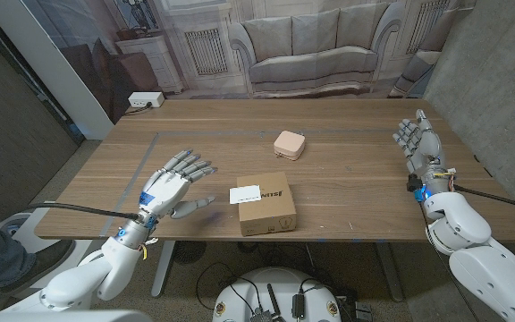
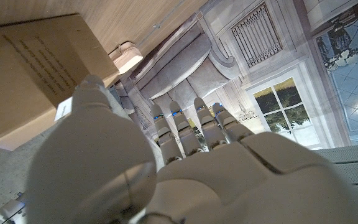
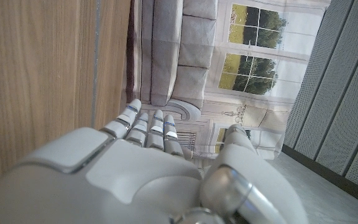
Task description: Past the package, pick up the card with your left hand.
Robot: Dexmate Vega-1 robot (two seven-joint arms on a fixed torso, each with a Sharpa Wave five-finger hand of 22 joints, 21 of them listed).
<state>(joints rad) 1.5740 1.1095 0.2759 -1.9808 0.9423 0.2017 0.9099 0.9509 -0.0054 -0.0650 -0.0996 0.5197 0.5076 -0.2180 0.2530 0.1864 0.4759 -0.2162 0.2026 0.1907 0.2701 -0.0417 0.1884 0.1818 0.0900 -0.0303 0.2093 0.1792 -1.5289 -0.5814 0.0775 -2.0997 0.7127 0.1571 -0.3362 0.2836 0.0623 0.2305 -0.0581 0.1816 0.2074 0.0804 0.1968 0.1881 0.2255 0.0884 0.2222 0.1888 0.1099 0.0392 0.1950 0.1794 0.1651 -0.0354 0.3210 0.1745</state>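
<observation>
A brown cardboard package (image 1: 266,205) lies near the table's front edge at the middle. A white card (image 1: 245,193) lies at its left side, overlapping the box's top left edge. Beyond the package sits a small pink rounded case (image 1: 290,144). My left hand (image 1: 175,183) hovers just left of the card with fingers spread, holding nothing. In the left wrist view that hand (image 2: 166,168) reaches beside the package (image 2: 30,68), with the pink case (image 2: 128,57) farther off. My right hand (image 1: 421,143) stands open at the table's right side, palm upright; its wrist view shows the hand (image 3: 160,174) holding nothing.
A white power box (image 1: 145,100) sits at the table's back left corner. The wooden table (image 1: 356,192) stretches bare between the package and my right hand. A sofa backdrop stands behind the table.
</observation>
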